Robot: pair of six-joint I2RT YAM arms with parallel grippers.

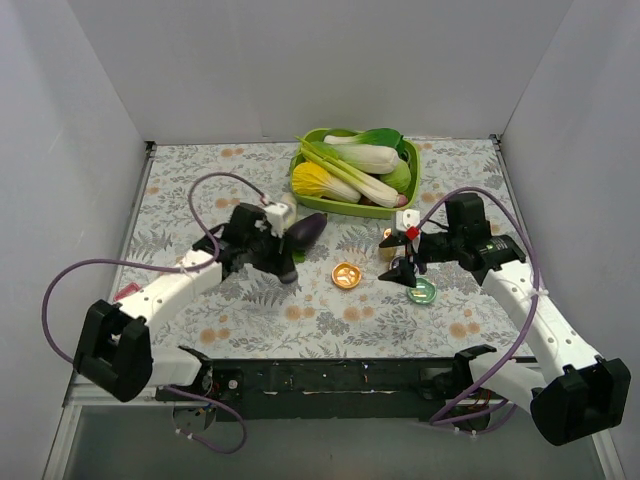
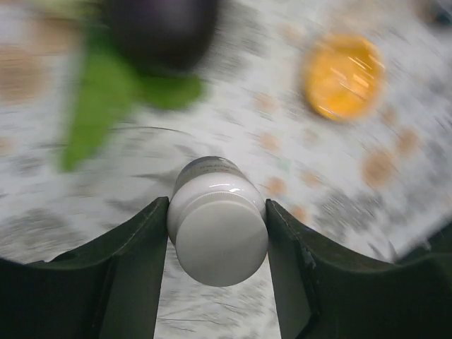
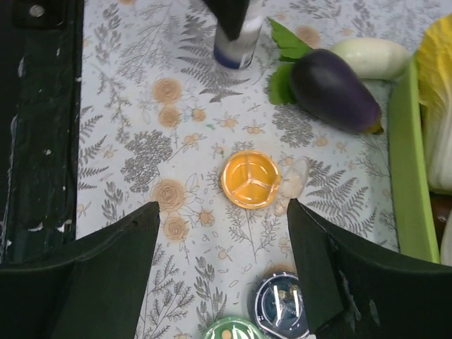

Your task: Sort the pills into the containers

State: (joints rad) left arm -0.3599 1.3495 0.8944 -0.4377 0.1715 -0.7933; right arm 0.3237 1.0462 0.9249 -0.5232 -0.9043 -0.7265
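Observation:
My left gripper (image 2: 217,206) is shut on a white pill bottle (image 2: 219,229), cap toward the camera, held well over the table; in the top view this gripper (image 1: 283,262) is left of the orange dish (image 1: 347,274). The bottle also shows in the right wrist view (image 3: 237,41). My right gripper (image 3: 222,212) is open and empty above the dishes: the orange dish (image 3: 251,179) ahead, the dark blue dish (image 3: 282,305) and the green dish (image 3: 229,330) below it. A small clear, empty piece lies beside the orange dish. The green dish (image 1: 422,291) is by the right gripper (image 1: 403,268).
A purple eggplant (image 1: 306,229) with a green leaf lies between the bottle and the lime-green tray of vegetables (image 1: 410,152) at the back. The eggplant also shows in the left wrist view (image 2: 162,28) and the right wrist view (image 3: 332,90). White walls enclose the table.

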